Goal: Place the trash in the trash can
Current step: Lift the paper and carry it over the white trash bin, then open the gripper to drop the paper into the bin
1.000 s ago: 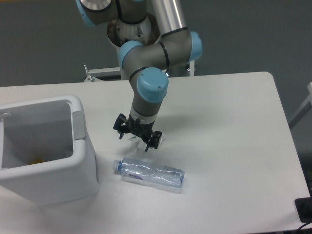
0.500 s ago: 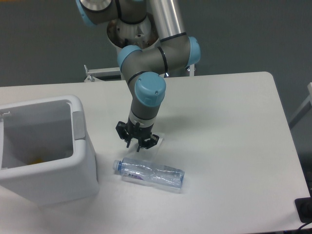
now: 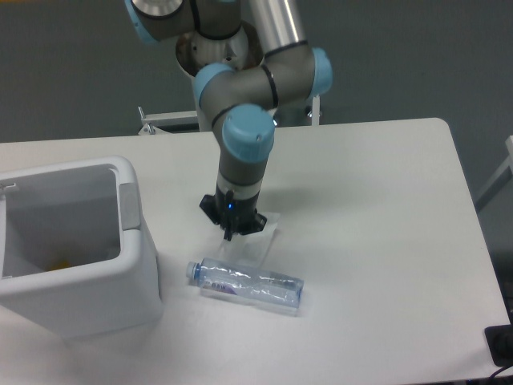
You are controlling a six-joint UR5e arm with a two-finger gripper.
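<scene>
A white bench (image 3: 377, 241) with a rounded far right corner fills most of the view, smooth and matte; behind it the room is a plain dark grey floor or wall, with a white metal frame (image 3: 168, 120) just past the far edge by the arm's base, and a dark object (image 3: 501, 345) cut off at the lower right, beyond the bench's near right corner. A grey and light-blue robot arm (image 3: 240, 88) reaches down from the far edge to the middle of the bench; its gripper (image 3: 231, 231) points straight down with the jaws drawn close together, the tips pinching the white paper wrapper (image 3: 255, 239), though the grip itself is too small to see clearly. The wrapper hangs from the gripper over mid-bench, pale against the pale top. Just nearer the front edge, touching or almost touching the wrapper, a crushed clear plastic bottle (image 3: 248, 285) lies on its side, blue cap toward the left. The trash can (image 3: 132, 265), white and boxy with a thick rim and a grey patch on its right side, stands open at the near left corner; something small and yellow (image 3: 58, 262) shows inside.
</scene>
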